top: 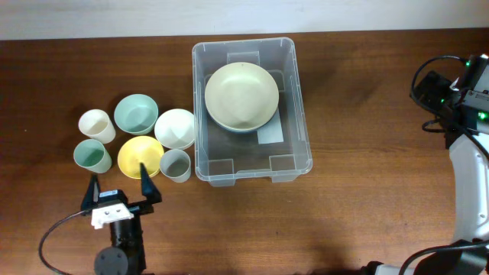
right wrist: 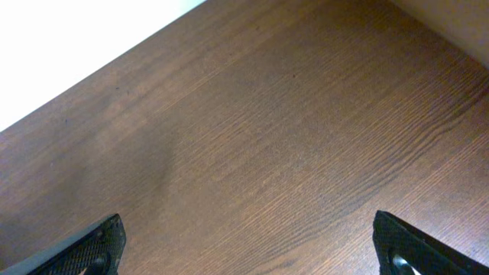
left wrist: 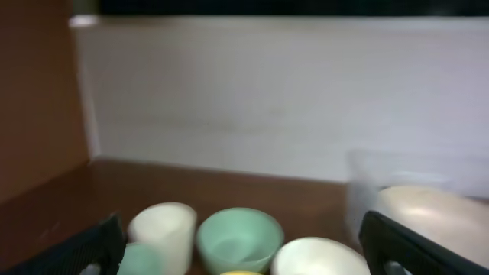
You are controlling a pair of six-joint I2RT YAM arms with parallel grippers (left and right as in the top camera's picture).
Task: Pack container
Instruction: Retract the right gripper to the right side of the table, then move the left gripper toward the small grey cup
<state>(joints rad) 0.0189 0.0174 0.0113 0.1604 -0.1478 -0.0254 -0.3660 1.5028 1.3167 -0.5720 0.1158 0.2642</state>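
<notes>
A dark wooden table (top: 367,114) meets a pale wall at its far edge. The left jaws are spread just short of a yellow bowl (top: 140,155). The right jaws are spread over bare wood. The container (top: 298,114) sits mid-table, with open room to its right.

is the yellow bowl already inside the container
No, the yellow bowl sits on the table left of the container, which holds only a large pale green bowl.

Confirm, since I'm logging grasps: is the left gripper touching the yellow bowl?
No. Overhead, the left gripper has one finger overlapping the yellow bowl, but it is raised high above the table.
</notes>
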